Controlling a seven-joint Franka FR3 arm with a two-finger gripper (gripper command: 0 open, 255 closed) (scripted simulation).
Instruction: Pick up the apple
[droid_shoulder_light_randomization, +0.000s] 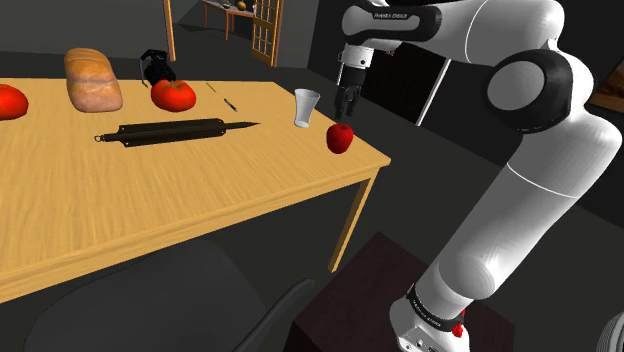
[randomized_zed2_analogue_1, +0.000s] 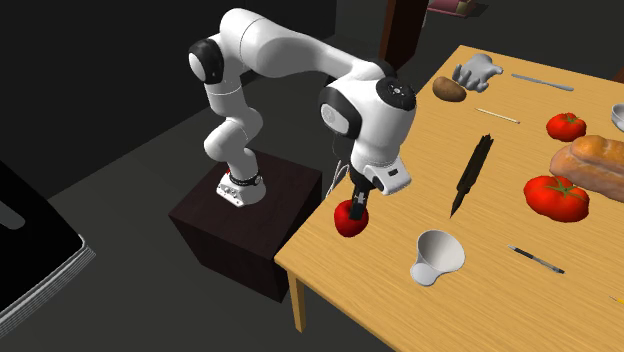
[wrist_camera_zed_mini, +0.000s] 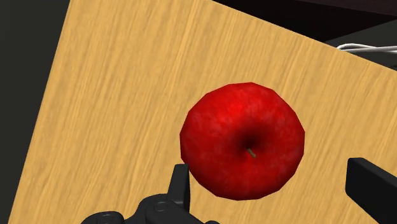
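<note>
Spreads widest beneath the hand (droid_shoulder_light_randomization: 346, 108) as a pale wooden desk (droid_shoulder_light_randomization: 200, 190), one corner lying almost straight below the fingertips.

Comes next in bulk as the white arm (droid_shoulder_light_randomization: 530, 190). Climbs from the dark box stand (randomized_zed2_analogue_1: 240, 235) set off the desk, behind and below the hand. Leans up to a heavy rounded elbow, then runs back nearly level toward the desk's corner. Ends in a wrist turned so that the hand points straight down at the wood.

Well apart from the hand, across the desk on the side away from the stand: a brown loaf (droid_shoulder_light_randomization: 93, 80), a long dark knife lying flat, and red tomatoes (droid_shoulder_light_randomization: 173, 95), one just beside the loaf.

Hangs wide open at the hand itself, black fingers (wrist_camera_zed_mini: 372, 184) standing far apart and clasping nothing.

Just beside the hand, a little farther in from the desk's edge: a small white cup (droid_shoulder_light_randomization: 307, 108), upright.

Directly under the hand, between the two fingers as seen along them: the red apple (wrist_camera_zed_mini: 242, 140). Rests on the desk close to the corner nearest the stand, stem hollow facing up toward the palm. Shows a thin gap below the fingertips in the shoulder view. Overlaps the fingertips at its top in the second exterior view, so whether one pad grazes the skin cannot be told.

Beyond the cup from the hand, thinnest of all: a dark pen (droid_shoulder_light_randomization: 230, 103) lying flat on the wood.
</note>
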